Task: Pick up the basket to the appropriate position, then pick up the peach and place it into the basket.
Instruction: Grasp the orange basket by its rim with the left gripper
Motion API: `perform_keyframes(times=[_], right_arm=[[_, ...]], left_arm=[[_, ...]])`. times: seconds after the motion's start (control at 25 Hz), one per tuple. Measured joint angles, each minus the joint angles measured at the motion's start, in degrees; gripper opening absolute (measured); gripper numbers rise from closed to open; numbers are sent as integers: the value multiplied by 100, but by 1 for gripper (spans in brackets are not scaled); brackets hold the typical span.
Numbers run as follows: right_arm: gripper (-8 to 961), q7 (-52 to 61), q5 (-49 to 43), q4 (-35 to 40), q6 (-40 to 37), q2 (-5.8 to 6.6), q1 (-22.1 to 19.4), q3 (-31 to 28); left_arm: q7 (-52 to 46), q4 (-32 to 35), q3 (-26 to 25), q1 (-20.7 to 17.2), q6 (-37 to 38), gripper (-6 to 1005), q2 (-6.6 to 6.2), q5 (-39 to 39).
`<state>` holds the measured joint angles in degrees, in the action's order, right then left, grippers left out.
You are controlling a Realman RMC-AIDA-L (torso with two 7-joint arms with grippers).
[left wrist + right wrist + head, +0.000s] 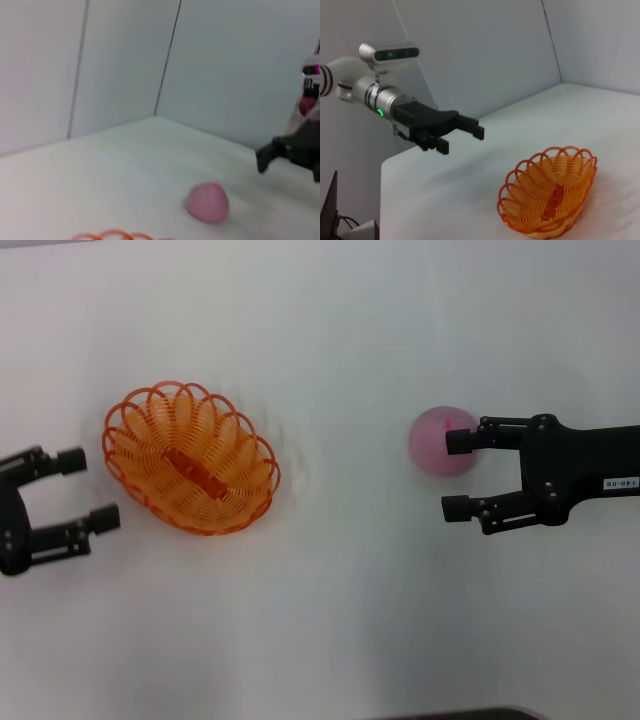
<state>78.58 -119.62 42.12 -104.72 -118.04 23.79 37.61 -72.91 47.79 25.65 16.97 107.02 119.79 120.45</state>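
Note:
The orange wire basket (190, 457) sits upright and empty on the white table, left of centre; it also shows in the right wrist view (550, 192), and its rim shows in the left wrist view (112, 235). The pale pink peach (440, 440) lies on the table at the right, also in the left wrist view (208, 201). My right gripper (458, 475) is open, above the table, with its far finger over the peach's near edge. My left gripper (88, 490) is open and empty just left of the basket, apart from it; it also shows in the right wrist view (462, 137).
The white table (340, 620) spreads between the basket and the peach. Its near edge shows a dark strip (460, 714) at the front. Pale walls (125, 60) stand behind the table.

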Motion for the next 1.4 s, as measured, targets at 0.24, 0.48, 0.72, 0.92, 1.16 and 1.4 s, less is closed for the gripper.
perform_keyframes(times=[0.24, 0.48, 0.72, 0.92, 1.16, 1.4], right_arm=[[941, 0, 0, -9, 5, 0, 33, 0], [940, 3, 0, -11, 5, -12, 52, 1], [940, 8, 0, -21, 2, -51, 29, 0], [941, 9, 0, -28, 6, -72, 17, 0], [940, 9, 0, -29, -10, -87, 16, -4], [940, 9, 0, -29, 5, -96, 39, -6]], left_arm=[[27, -52, -419, 92, -209, 844, 94, -535], [34, -50, -578, 160, -815, 844, 319, -1229], [522, -519, -582, 178, -1271, 844, 395, -2022], [896, -894, -585, 250, -1414, 844, 396, -2411], [931, -939, -567, 287, -1493, 844, 397, -2458], [813, -862, -472, 341, -1652, 843, 388, -2419]])
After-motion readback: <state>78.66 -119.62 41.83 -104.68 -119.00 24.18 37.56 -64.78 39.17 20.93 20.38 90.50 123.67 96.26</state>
